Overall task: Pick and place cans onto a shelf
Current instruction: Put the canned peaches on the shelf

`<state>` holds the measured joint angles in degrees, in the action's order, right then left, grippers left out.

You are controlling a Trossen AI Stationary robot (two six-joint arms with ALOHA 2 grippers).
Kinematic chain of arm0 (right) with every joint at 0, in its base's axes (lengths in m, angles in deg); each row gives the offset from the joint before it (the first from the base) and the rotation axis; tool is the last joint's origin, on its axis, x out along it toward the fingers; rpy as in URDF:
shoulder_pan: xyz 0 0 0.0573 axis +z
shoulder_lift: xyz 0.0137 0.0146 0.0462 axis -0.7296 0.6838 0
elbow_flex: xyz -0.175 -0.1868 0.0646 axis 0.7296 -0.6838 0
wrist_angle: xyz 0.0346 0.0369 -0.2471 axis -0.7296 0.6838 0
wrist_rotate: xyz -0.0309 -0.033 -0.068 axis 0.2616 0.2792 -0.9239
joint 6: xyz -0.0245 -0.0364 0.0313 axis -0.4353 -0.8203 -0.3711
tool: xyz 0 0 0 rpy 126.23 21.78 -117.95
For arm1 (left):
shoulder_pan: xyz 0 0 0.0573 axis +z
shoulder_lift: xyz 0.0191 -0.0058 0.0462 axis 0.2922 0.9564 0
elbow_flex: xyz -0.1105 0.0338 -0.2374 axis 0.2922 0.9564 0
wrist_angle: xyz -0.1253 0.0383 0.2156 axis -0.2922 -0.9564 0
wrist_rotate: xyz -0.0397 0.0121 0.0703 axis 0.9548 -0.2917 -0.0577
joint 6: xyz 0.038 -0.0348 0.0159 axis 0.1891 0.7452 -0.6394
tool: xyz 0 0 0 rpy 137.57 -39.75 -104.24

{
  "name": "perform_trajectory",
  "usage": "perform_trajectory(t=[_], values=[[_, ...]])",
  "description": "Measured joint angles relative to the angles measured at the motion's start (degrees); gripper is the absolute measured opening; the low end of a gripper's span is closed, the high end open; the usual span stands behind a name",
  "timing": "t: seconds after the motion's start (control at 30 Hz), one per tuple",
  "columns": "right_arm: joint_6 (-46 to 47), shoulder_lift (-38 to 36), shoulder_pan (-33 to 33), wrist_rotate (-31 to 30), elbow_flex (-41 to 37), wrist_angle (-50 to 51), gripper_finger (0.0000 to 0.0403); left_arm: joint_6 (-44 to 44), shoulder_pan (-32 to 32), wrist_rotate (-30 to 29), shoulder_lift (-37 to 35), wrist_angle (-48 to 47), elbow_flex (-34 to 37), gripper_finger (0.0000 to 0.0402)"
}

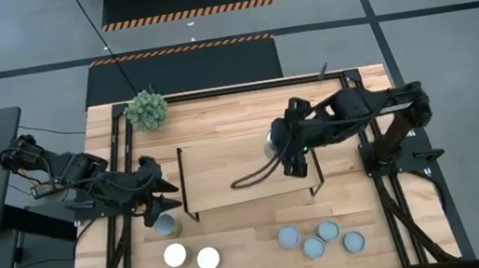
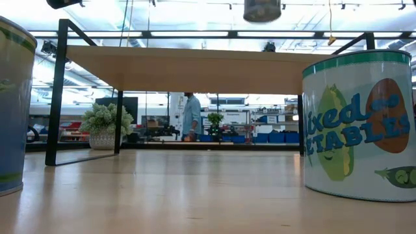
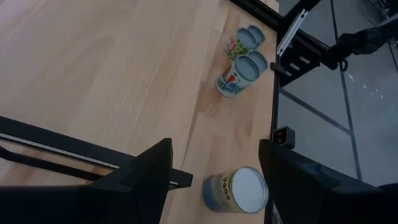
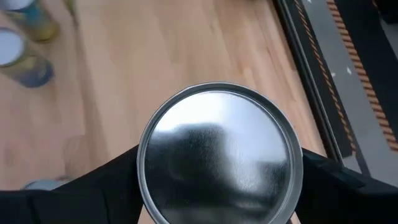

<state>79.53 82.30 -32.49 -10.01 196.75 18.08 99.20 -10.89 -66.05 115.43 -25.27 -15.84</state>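
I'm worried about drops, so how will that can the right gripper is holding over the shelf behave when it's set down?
The can, clamped in the right gripper, looks rigid metal, so it probably won't deform. Its smooth, shiny lid suggests slick sides. Round, it would likely roll across the shelf if tipped.

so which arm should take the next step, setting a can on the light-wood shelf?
Right. The right gripper is already shut on a silvery-topped round can and sits over the light-wood shelf board. The left gripper is open and empty, beside a grey-topped can off the shelf's corner.
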Motion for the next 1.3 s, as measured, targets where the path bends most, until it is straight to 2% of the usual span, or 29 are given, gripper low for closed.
perform_trajectory(t=[0.23,0.47,0.87,1.3], values=[[3.0,-10.8,-5.6,4.4,-22.5,-14.7,0.0323,-0.1,0.0,0.0,0.0,0.0,0.0,0.0245],[3.9,-14.9,-10.6,7.3,-34.9,-19.0,0.0324,-0.6,0.0,0.0,0.0,0.0,0.0,0.0245],[2.0,-15.2,-15.9,6.2,-37.7,-20.7,0.0325,-0.6,0.0,0.8,0.0,-0.1,0.0,0.0245],[-0.5,-15.1,-16.1,8.7,-37.7,-19.7,0.0349,-0.2,0.0,2.2,0.0,0.0,0.0,0.0245]])
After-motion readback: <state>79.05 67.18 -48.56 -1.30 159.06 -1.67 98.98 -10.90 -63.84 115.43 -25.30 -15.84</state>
